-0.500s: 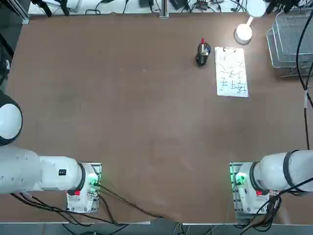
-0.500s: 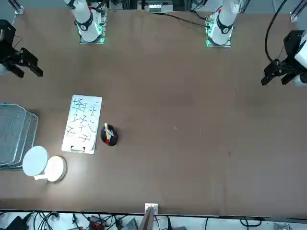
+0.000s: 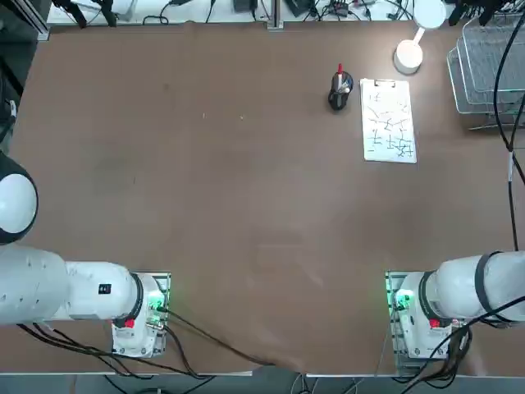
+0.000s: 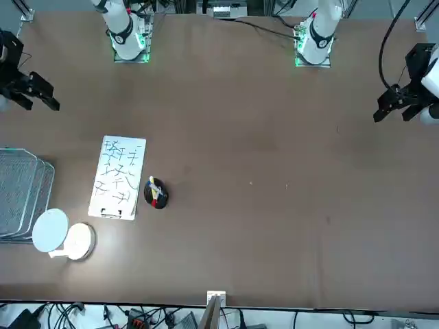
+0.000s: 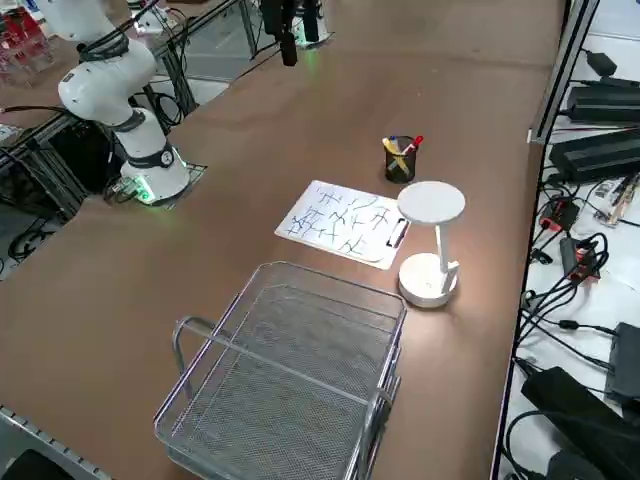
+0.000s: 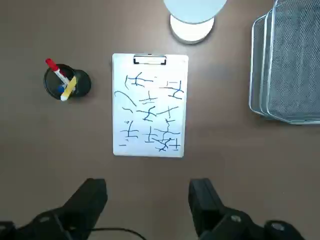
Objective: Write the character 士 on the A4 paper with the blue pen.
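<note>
- The right end effector hangs high above the desk with its two fingers spread wide and nothing between them; it points straight down.
- The A4 paper lies flat ahead of the fingers, well apart from them, clip at its far short edge, its long axis running straight away from the end effector. It is already crowded with dark strokes.
- The pen cup stands just beside the paper's long edge, on the side toward the middle of the desk. The blue pen shows only as a small blue bit in the cup, next to a red-topped pen and a yellow one.
- The coming move turns on this offset: the cup lies forward and to one side of the fingers, not under them, so the right arm must travel out and across, then down.
- The pens lean in the cup, so I judge the grasp will need to single out the blue one.
</note>
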{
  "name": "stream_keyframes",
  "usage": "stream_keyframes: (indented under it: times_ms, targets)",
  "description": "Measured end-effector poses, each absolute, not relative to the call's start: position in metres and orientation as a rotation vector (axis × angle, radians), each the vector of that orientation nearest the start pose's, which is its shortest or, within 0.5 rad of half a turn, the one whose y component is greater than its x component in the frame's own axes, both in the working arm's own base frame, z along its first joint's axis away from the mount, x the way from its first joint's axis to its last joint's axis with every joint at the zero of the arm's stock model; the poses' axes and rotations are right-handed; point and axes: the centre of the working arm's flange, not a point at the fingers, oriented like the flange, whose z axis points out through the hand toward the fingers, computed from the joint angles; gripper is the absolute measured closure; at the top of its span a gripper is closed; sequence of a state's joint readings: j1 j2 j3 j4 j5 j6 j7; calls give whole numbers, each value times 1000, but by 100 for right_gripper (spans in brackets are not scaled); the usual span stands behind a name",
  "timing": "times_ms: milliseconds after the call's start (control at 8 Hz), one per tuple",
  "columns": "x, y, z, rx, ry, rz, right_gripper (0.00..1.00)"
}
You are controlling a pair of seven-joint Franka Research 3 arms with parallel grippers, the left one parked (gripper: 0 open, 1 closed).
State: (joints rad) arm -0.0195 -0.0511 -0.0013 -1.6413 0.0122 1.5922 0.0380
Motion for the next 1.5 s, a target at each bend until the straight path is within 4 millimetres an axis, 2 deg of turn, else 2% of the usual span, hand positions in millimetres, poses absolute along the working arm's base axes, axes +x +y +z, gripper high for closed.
stream_keyframes:
  times_ms: [250, 375, 500, 625, 750, 875, 1000, 1250, 1500]
  targets:
    - [547, -3, 624, -3084, 134, -79, 0]
    - [550, 4, 619, -3067, 125, -81, 0]
    - [556, 18, 607, -3032, 104, -58, 0]
    - [563, 34, 587, -2991, 82, -36, 0]
    - [571, 57, 567, -2969, 46, -40, 0]
    - [578, 90, 537, -2958, 1, -71, 0]
    - [581, 106, 516, -2952, -20, -93, 1]
    - [583, 133, 457, -2938, -41, -201, 1]
    - [574, 149, 393, -2924, -6, -301, 2]
